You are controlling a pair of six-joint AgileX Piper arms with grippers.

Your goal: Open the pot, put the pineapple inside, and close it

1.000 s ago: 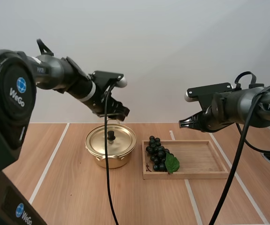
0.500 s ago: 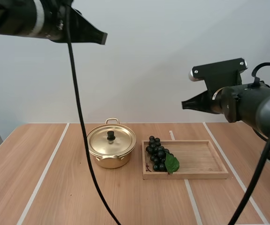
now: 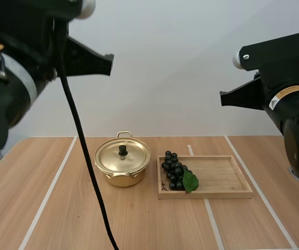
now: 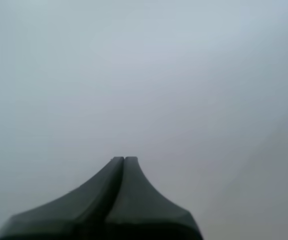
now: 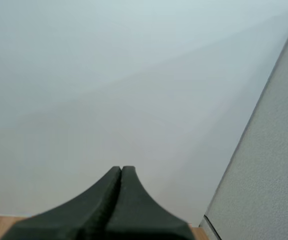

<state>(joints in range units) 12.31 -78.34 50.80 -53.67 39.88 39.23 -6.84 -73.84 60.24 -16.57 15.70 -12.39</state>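
The pot [image 3: 122, 162] sits on the table [image 3: 71, 219] with its lid [image 3: 123, 154] on and the black knob [image 3: 122, 150] upright at the centre. It is just beside the left end of the tray [image 3: 222, 179], probably so that a short carry takes the fruit across. No pineapple is on the table. The only fruit in view is a bunch of dark grapes [image 3: 176, 172] with a green leaf, lying in the tray's left end, the end nearest the pot. The left end effector [image 4: 124, 160] has its fingers pressed together as one dark wedge with nothing between them, and the right end effector [image 5: 120, 169] is closed and empty in the same way. Both are high above the table, well apart from pot and tray, which looks like a parked or retracted pose rather than an approach. That is the change from a second ago, when the left end effector hung just above and behind the lid and the right one hovered over the tray's far edge. Both arms have since lifted and drawn back. Pot, lid, tray and grapes lie exactly where they did, so I judge the job done, with the pineapple inside the closed pot.
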